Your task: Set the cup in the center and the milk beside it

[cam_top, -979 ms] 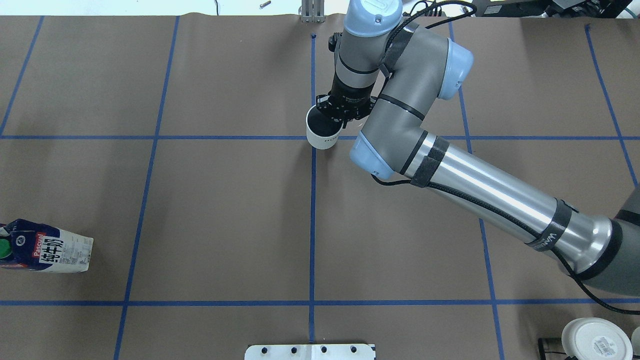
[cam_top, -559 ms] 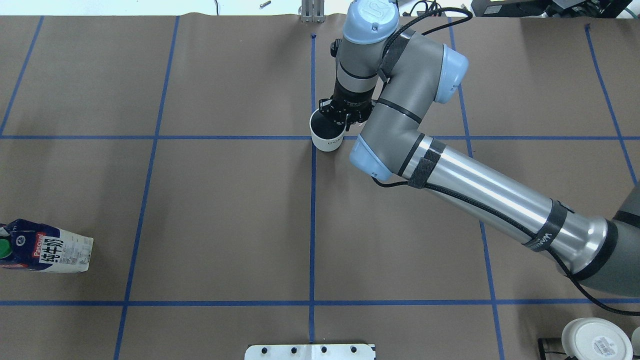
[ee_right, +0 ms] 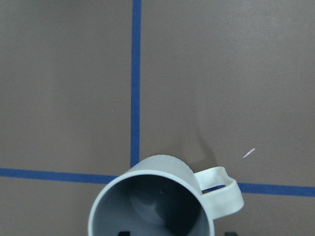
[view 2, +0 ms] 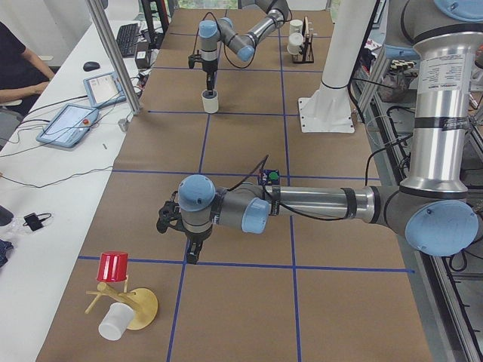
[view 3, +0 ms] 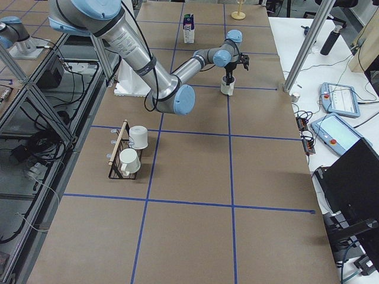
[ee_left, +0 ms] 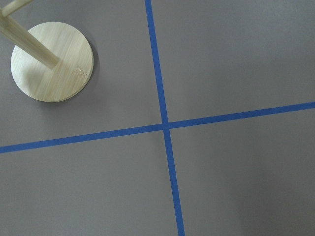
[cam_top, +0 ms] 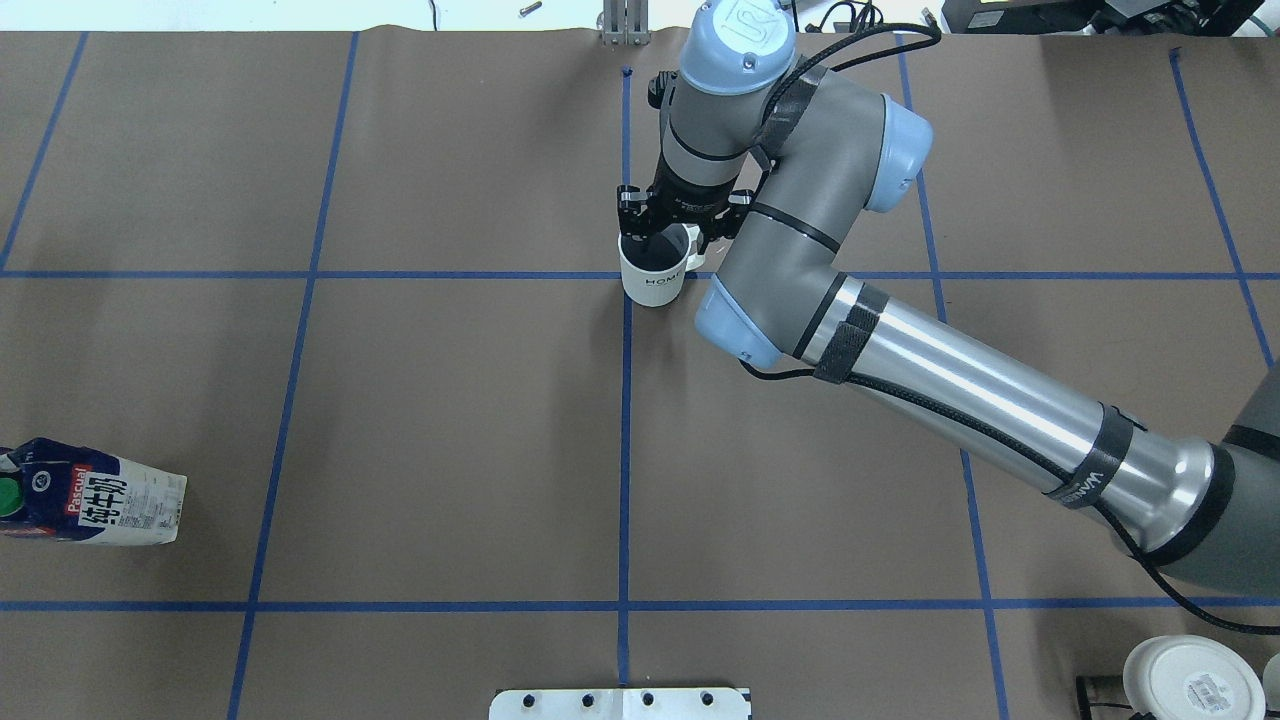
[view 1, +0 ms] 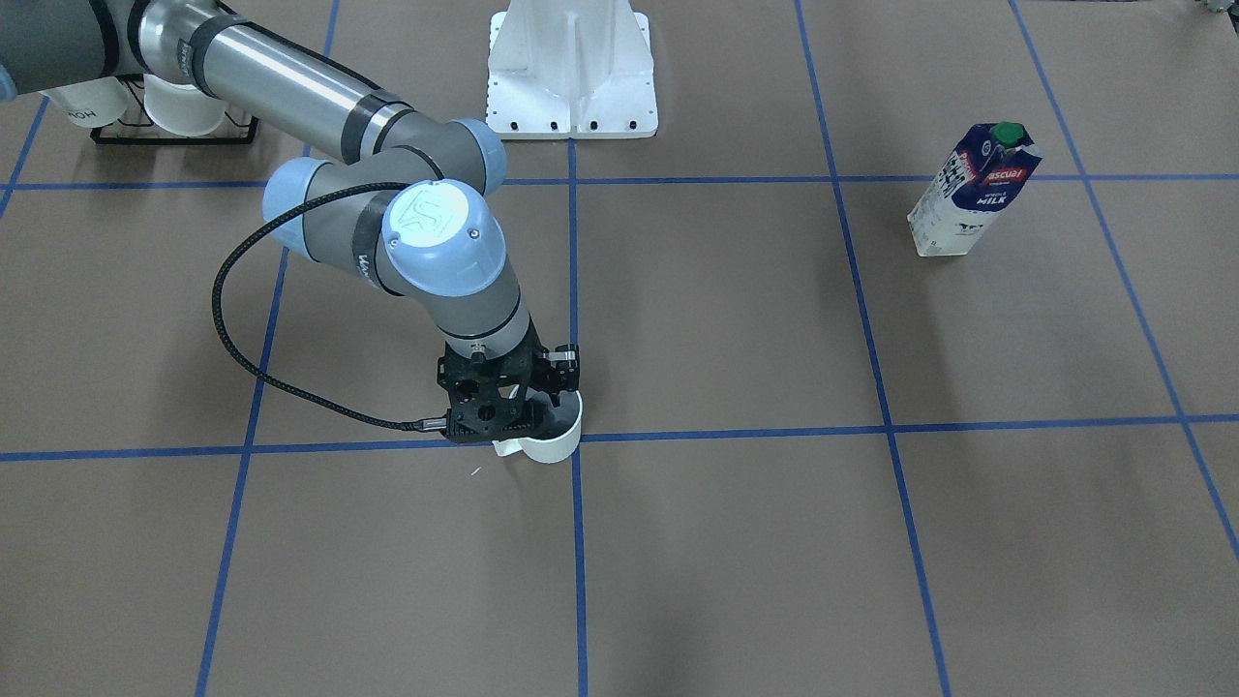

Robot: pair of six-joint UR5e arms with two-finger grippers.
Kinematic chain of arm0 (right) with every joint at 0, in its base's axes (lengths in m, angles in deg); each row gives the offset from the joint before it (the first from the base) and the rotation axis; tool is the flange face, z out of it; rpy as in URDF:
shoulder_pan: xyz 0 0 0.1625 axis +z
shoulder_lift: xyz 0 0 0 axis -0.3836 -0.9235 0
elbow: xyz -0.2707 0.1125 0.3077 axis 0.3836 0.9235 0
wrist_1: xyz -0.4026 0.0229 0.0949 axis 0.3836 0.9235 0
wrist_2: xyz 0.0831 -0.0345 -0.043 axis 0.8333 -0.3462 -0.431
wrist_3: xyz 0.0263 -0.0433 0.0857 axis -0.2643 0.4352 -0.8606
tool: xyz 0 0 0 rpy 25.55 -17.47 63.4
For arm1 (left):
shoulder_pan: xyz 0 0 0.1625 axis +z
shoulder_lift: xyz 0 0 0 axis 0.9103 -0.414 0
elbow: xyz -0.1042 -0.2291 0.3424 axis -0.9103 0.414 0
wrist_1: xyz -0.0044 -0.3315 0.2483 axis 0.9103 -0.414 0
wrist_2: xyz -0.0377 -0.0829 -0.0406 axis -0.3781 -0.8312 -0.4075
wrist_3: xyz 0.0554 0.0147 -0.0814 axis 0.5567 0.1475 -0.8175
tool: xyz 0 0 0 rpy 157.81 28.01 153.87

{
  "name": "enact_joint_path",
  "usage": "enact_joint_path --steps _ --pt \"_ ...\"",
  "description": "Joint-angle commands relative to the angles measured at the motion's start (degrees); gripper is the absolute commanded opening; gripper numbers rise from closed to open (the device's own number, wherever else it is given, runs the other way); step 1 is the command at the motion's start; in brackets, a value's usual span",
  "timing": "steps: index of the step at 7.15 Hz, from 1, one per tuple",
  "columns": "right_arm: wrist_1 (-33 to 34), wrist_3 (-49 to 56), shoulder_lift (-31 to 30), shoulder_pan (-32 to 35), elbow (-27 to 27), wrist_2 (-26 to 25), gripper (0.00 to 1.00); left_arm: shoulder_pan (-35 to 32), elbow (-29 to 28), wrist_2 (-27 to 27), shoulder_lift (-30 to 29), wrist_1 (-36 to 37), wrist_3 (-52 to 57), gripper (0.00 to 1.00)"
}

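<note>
The cup (cam_top: 655,272) is a white mug with a grey inside, a side handle and dark lettering on its side. It stands on the tape crossing at the table's middle, also in the front view (view 1: 554,440) and the right wrist view (ee_right: 152,201). My right gripper (cam_top: 672,238) hangs straight over it, open, one fingertip inside the rim and one outside by the handle. The milk (cam_top: 95,495), a navy and white carton with a green cap, stands far off at the left edge (view 1: 973,194). My left gripper (view 2: 189,253) shows only in the exterior left view, so I cannot tell its state.
A black rack with white mugs (view 1: 174,106) stands by the right arm's base, one mug bottom-up (cam_top: 1190,680). A bamboo mug tree (view 2: 121,302) with a red cup (view 2: 113,265) stands at the left end; its base shows in the left wrist view (ee_left: 51,61). A white mount (view 1: 571,68) sits at the robot's edge.
The right arm's fingers have come apart off the rim. The milk has not moved.
</note>
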Motion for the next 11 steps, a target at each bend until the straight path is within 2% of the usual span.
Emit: enact_joint_path --steps 1,2,3,4,5,7,8,9,11 --pt "1.1 -0.1 -1.0 5.8 -3.0 5.7 1.00 0.1 1.4 -3.4 -0.1 -0.5 -6.3 0.99" --pt "2.6 -0.2 -3.9 8.5 -6.2 8.4 1.00 0.4 5.3 -4.6 -0.3 0.1 -9.7 0.99" --pt "4.2 0.2 -9.0 10.7 -11.2 8.8 1.00 4.5 10.9 -4.3 0.6 0.3 -18.7 0.99" --pt "4.2 1.6 -13.3 12.5 -13.9 9.6 1.00 7.8 16.8 -4.2 2.5 0.3 -22.8 0.99" --pt "4.1 4.6 -16.5 13.4 -15.7 9.6 1.00 11.1 23.2 -3.8 5.0 0.3 -31.3 0.99" --pt "3.7 6.8 -19.9 15.0 -16.3 10.0 1.00 23.3 37.2 4.1 11.5 0.2 -47.4 0.98" --pt "3.5 7.7 -21.3 15.1 -16.5 10.1 1.00 29.2 41.1 7.4 13.6 0.2 -53.2 0.98" --pt "3.4 8.2 -22.4 15.1 -16.5 10.0 1.00 32.7 43.1 10.8 17.2 0.0 -53.8 0.98" --pt "3.4 8.2 -22.6 15.0 -16.4 9.9 1.00 36.8 43.3 13.7 20.1 -0.2 -53.8 0.98"
